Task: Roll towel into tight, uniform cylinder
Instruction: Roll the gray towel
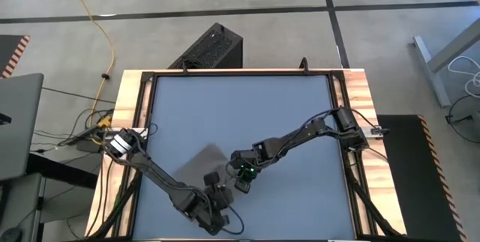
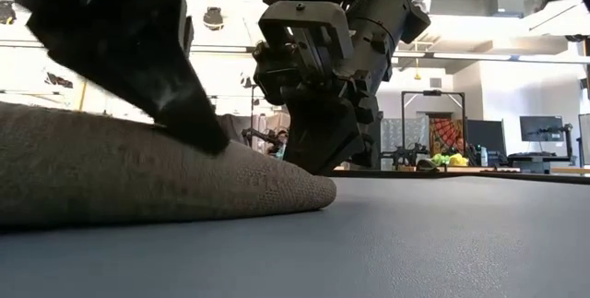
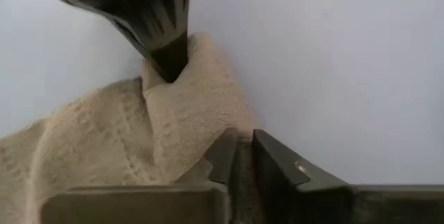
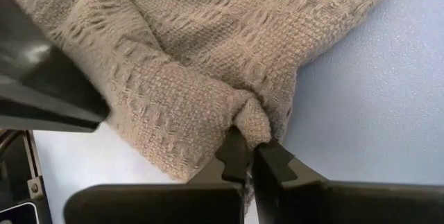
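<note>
The towel [image 1: 201, 165] lies bunched on the grey desk [image 1: 300, 122], in the near part of the mat and left of its middle, with both arms meeting at its near right edge. In the low view the towel [image 2: 138, 173] forms a low rounded mound that tapers to a thin edge resting on the desk surface. The right end effector [image 4: 251, 156] has its fingers nearly together, pinching a small gathered fold at the towel's [image 4: 208, 57] edge, and the cloth puckers where the tips bite it. The left end effector [image 3: 239, 156] also has its fingers close together, with a fold of towel [image 3: 118, 148] caught between them; the other arm's dark fingertip presses into the cloth just beyond. From above, the left end effector [image 1: 217, 197] sits just nearer the desk's front edge than the right end effector [image 1: 244, 178], the two almost touching.
</note>
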